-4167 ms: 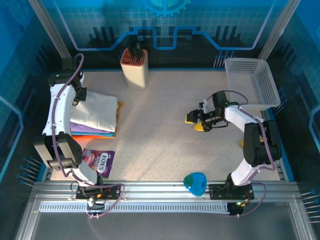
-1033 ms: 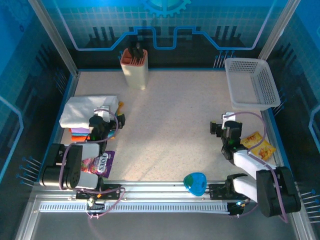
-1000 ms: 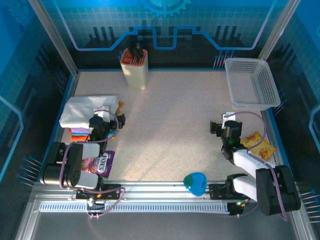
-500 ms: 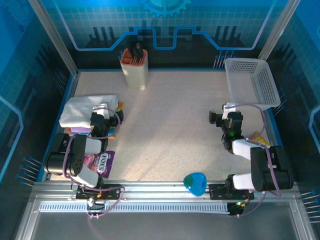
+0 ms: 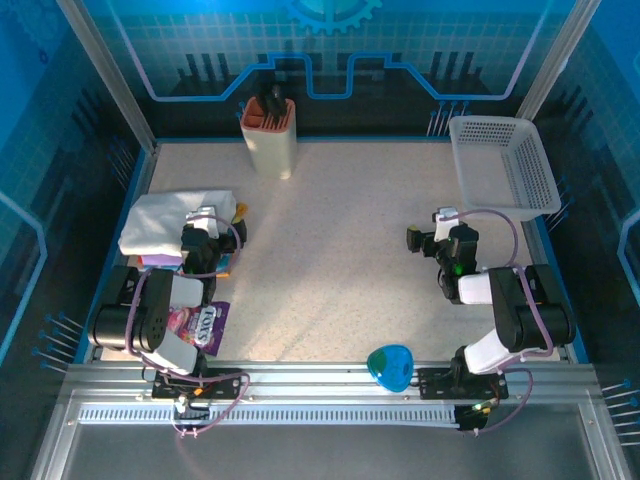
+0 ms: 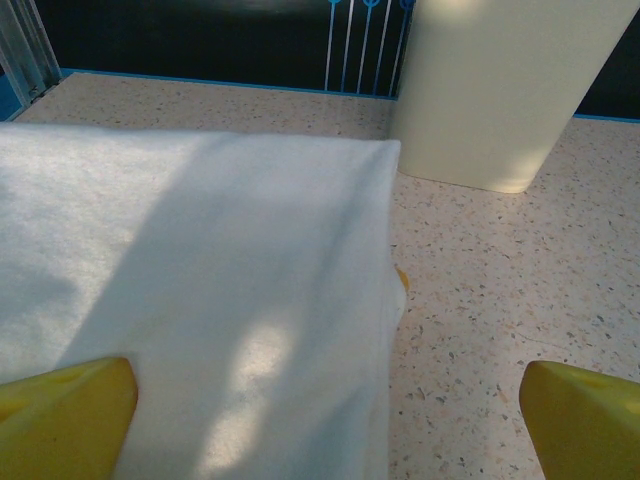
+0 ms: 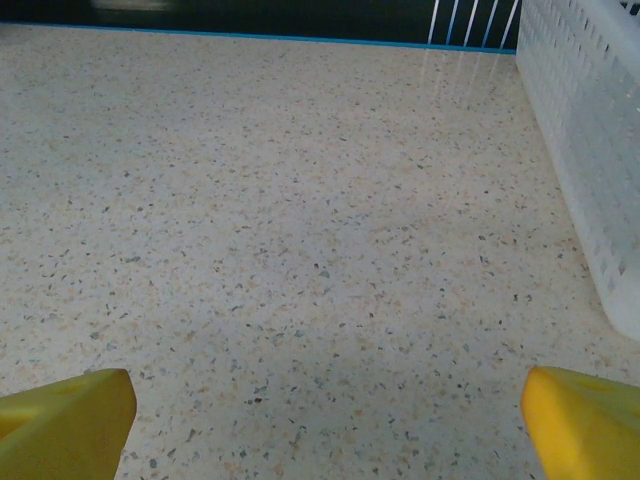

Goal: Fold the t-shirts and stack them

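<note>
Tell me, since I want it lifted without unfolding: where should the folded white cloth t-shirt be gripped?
On the folded white cloth t-shirt, probably the edge facing the middle of the speckled table, near its far corner. Come low from that side, one finger under the layers: that edge drops off exposed, while the top lies flat.

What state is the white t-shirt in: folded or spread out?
Folded: the white t-shirt lies as a small compact rectangle with straight edges, no sleeves spread out.
</note>
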